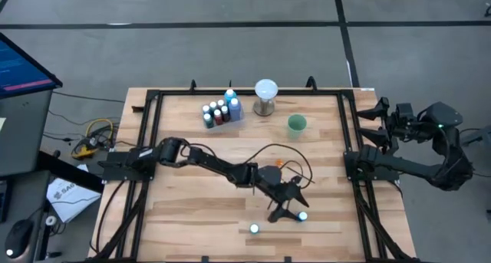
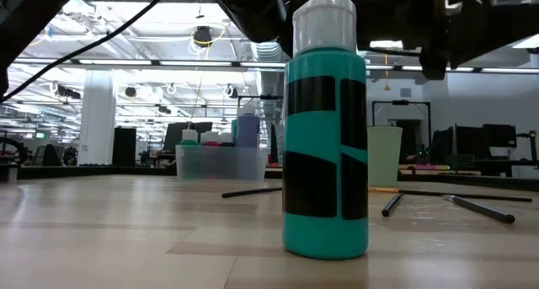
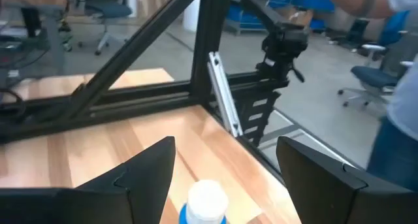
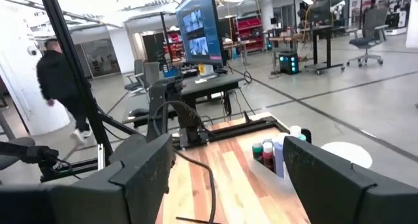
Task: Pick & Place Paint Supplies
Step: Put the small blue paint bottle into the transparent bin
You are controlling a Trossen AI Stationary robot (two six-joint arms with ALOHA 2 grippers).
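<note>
Two paint bottles stand loose on the front of the table (image 1: 176, 217), seen from above as white caps: one bottle (image 1: 302, 215) just at the left gripper (image 1: 288, 209), a second bottle (image 1: 254, 228) a little nearer the front edge and apart from the arm; the low view shows one up close, green body with black patches, white cap, upright on the wood; a clear bin (image 1: 222, 113) at the back of the table holds a cluster of bottles, roughly seven white caps with blue and red bodies, exact count cannot be told; one green cup (image 1: 297, 124) stands right of a white globe on a metal base (image 1: 265, 96); thin dark brushes (image 2: 446, 201) lie flat on the wood in the low view, about three visible, number unsure.

Left gripper fingers spread wide; in the left wrist view the white cap sits between the two dark fingers (image 3: 147, 178), touching neither, nothing gripped.

Right gripper (image 1: 380, 121) is off the table's right edge by the frame, raised; fingers (image 4: 140, 172) wide apart, holding nothing.
</note>
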